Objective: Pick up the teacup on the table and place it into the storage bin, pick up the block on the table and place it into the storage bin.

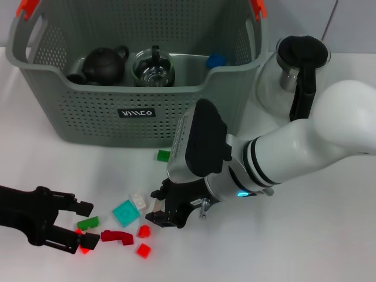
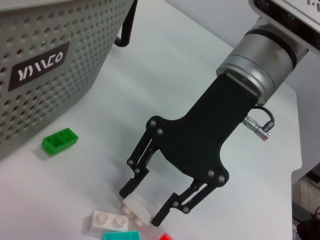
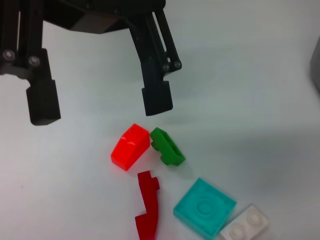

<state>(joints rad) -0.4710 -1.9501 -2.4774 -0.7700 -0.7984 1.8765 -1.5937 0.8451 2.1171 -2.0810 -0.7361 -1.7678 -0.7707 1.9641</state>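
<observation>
The grey perforated storage bin stands at the back and holds a dark teapot, a glass vessel and a blue block. What looks like a small dark cup lies beside the teapot. My right gripper is low over the loose blocks. In the left wrist view it is closed on a white block. My left gripper is open at the front left, near a green block and a red block. It also shows in the right wrist view.
A glass pitcher with a black handle stands right of the bin. A teal tile, a dark red piece, small red blocks, a second white block and another green block lie on the white table.
</observation>
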